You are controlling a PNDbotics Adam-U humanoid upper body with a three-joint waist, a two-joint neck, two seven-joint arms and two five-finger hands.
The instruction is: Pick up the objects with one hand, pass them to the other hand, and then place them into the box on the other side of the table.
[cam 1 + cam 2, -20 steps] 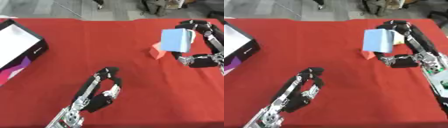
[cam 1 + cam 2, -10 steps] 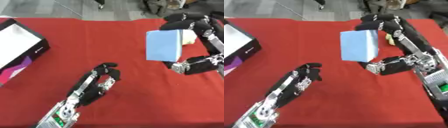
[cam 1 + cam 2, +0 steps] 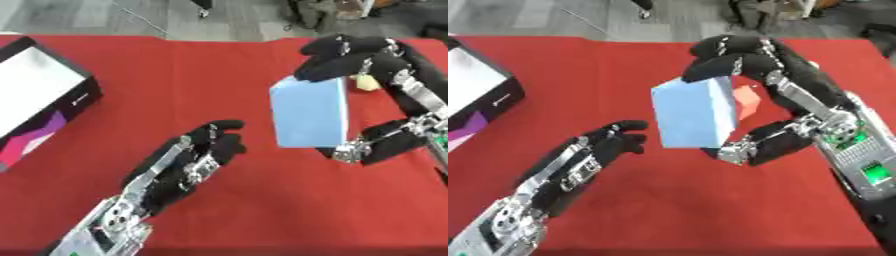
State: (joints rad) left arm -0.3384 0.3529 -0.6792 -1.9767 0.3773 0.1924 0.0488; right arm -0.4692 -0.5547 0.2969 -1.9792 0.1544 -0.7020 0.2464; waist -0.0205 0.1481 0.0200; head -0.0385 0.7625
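Red cloth covers the table (image 3: pixel 219 65) across my whole working field, with grey floor visible beyond its far edge. At the left edge sits the box (image 3: pixel 39 102), black-walled with a white interior and a pink-and-purple patch on its near side; it lies open and well apart from both of my hands. My right hand (image 3: pixel 737 57) enters from the right and holds the light blue block (image 3: pixel 696 120) above the cloth: black fingers (image 3: pixel 710 65) are curled over the block's top edge, while the thumb (image 3: pixel 754 145) presses up against its lower right corner, so the block is pinched between them. It stands roughly upright, slightly tilted, its broad face turned toward me. Behind the blue block, in the right eye view, I see a small orange-red object (image 3: pixel 747 101) partly hidden by the block; whether it rests on the cloth or touches the block I cannot tell. In the left eye view a pale yellowish shape (image 3: pixel 367 83) shows just beside the right hand's fingers, too indistinct for me to identify. My left hand (image 3: pixel 197 157) reaches up from the lower left, palm toward the block, fingers relaxed and slightly bent, grasping nothing. Its fingertips (image 3: pixel 229 125) lie near the block's left edge but apart from it, with red cloth showing between.
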